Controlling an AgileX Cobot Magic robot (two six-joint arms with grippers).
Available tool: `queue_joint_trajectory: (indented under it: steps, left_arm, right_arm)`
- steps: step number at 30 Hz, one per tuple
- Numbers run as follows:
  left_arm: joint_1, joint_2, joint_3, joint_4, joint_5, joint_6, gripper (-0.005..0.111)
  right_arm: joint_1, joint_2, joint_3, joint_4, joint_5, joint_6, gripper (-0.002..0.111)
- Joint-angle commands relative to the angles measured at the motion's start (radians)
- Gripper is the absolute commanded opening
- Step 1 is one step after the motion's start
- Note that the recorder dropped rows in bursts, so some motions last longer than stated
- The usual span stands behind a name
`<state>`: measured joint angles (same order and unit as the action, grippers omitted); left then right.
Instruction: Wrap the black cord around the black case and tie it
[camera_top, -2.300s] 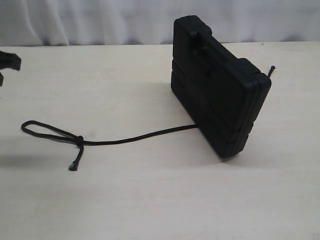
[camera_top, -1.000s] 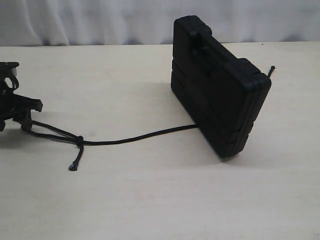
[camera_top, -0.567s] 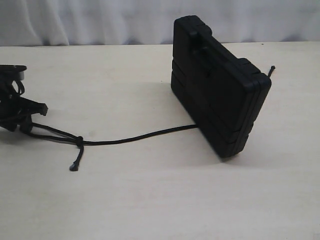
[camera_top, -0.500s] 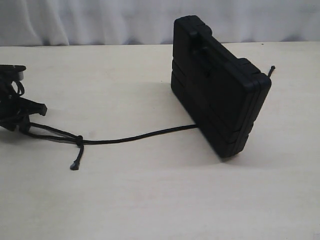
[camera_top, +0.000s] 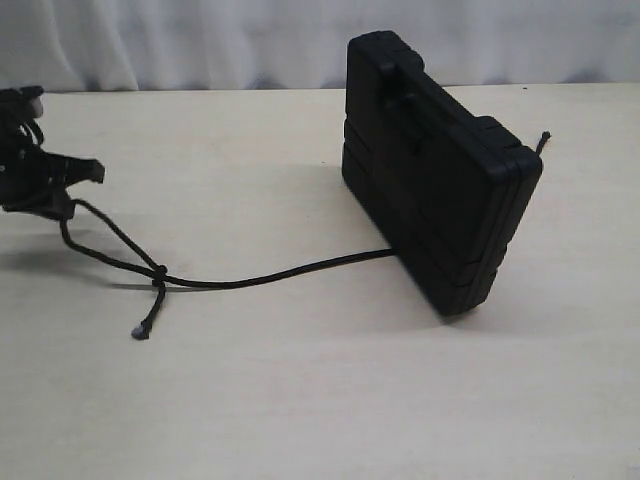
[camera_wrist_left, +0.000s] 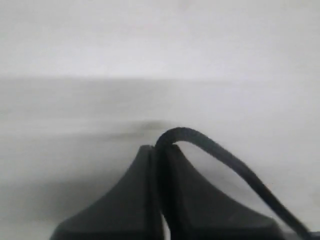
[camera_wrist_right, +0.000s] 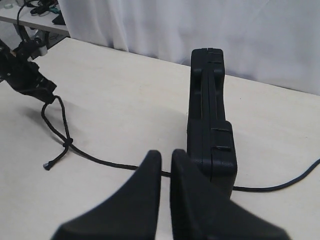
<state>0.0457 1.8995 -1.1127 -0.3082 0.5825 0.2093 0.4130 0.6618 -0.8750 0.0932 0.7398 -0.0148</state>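
Left gripper (camera_wrist_left: 157, 152) pinching the looped end of the cord (camera_top: 270, 272)
Case (camera_top: 430, 190) stands on edge atop the cord — right gripper (camera_wrist_right: 165, 160) pressed together, empty.

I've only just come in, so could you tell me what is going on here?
The left fingers are shut on the looped end of the cord, holding it above the table. The cord runs under the case, which stands on its edge, and out the other side. Nothing is wrapped or tied yet. The right fingers are shut and empty, well away from the case.
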Motion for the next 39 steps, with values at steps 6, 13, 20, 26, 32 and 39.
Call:
queue_joint_trajectory:
  steps: [6,13,20,26,32,39]
  left_arm:
    - [-0.117,-0.102,-0.009,-1.082,0.149,0.928,0.0]
    - [-0.319,-0.102,-0.011,-1.436,0.019,1.391,0.0]
    - [-0.446,-0.094,-0.097,-1.436,-0.015,1.489,0.0]
    - [-0.507,-0.088,-0.134,-1.436,-0.055,1.511,0.0]
    - [-0.538,-0.037,-0.158,-1.436,-0.043,1.517,0.0]
    - [-0.569,0.061,-0.237,-1.436,-0.039,1.524,0.0]
  right_arm:
    - [-0.003,0.053,0.003,0.032,0.002,-0.029,0.007]
    - [-0.003,0.191,-0.088,0.008,-0.047,-0.005,0.007]
    - [-0.037,0.365,-0.223,-0.033,-0.078,0.031,0.013]
    - [-0.154,0.482,-0.409,-0.018,0.025,0.038,0.032]
    - [-0.192,0.602,-0.493,0.132,0.097,-0.066,0.041]
    - [-0.192,0.672,-0.498,0.179,0.091,-0.157,0.041]
